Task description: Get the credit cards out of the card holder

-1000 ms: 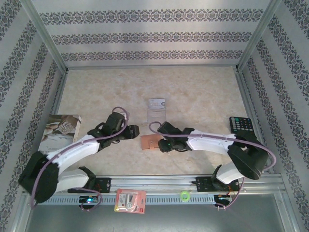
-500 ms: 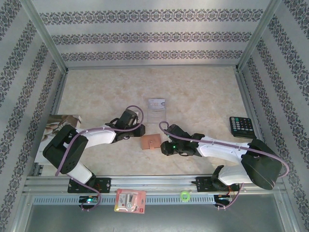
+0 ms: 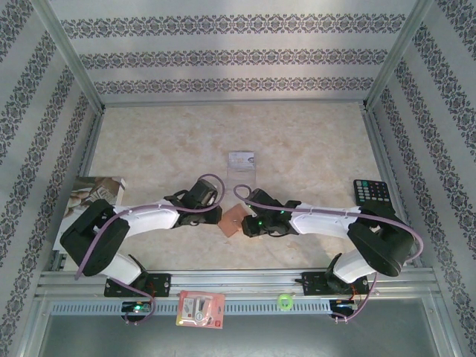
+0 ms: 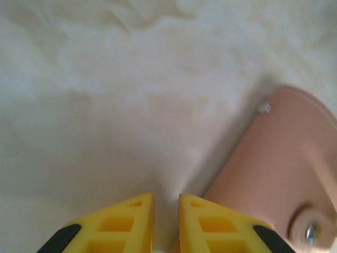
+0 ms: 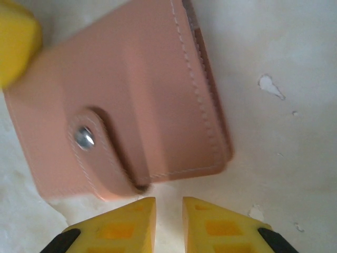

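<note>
- Holder (image 3: 232, 220) lies closed on table (image 3: 312, 149), near the middle, set cornerwise between the two arms. Snap (image 5: 84, 137) is fastened on its tab.
- Cards (image 3: 241, 160): pale pieces lie flat at 12 o'clock from holder, well apart from it. Whether any are inside holder cannot be told.
- Left gripper (image 4: 166, 205): jaws almost together, a thin slit between, nothing in it. Holder sits at 2 o'clock from its tips, edge just beside one finger.
- Right gripper (image 5: 168, 208): jaws likewise nearly together and empty. Holder lies at 12 o'clock from its tips, leaning toward 11, near edge just clear of them.
- Outline is oblong, long axis running from lower left to upper right overhead. The tab side faces right gripper.
- Overhead, left gripper stands at 9 o'clock of holder and right gripper at 3 o'clock, both just beside it.
- Judgement: right gripper is squarer to the tab and better placed to free the snap, with left gripper steadying the far corner. Either pair of jaws would need to part first.
</note>
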